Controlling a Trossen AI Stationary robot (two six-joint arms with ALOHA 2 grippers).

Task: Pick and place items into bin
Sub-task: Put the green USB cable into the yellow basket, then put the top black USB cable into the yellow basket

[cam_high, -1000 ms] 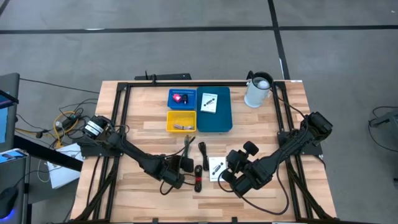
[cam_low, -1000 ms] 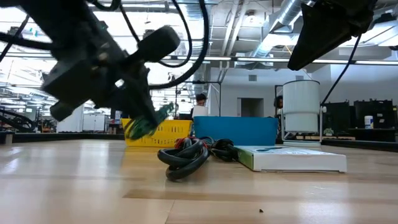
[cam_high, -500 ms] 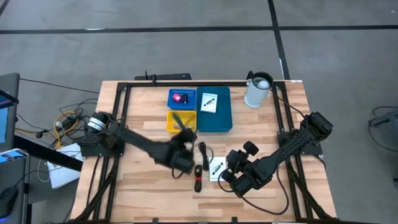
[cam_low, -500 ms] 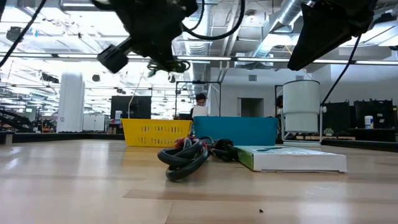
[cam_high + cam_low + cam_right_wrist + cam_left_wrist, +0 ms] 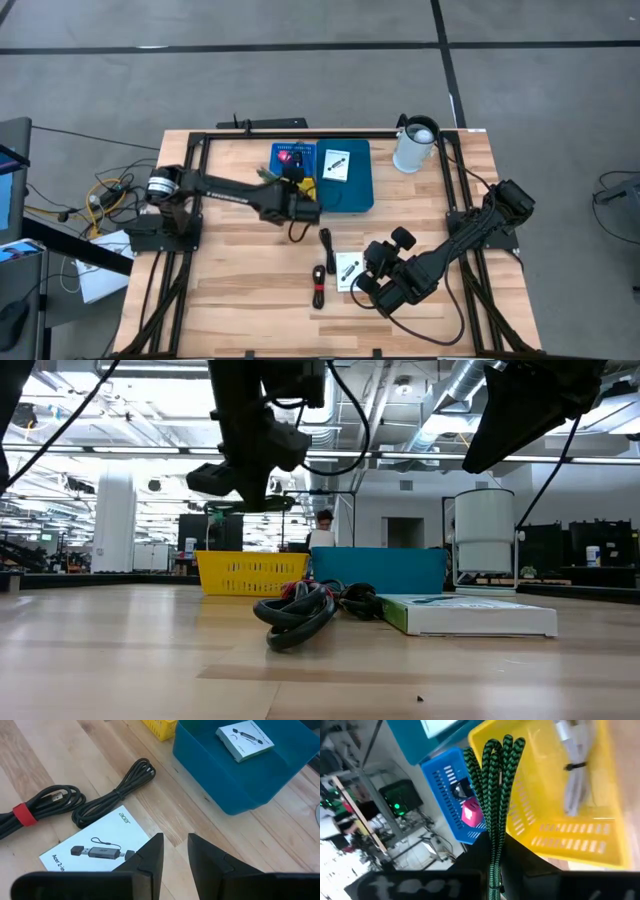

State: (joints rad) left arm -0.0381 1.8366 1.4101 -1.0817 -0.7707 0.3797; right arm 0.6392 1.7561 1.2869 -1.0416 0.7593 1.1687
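High view: straight down over the whole bench. Low view: at bench-top level, facing across into the room. Left wrist view: close above the yellow bin and blue basket. Right wrist view: close above the white card. All four share the blue bin area.

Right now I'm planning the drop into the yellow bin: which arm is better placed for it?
Left. The left gripper holds the green braided cable above the yellow bin. The right gripper hangs far off, over the white card.
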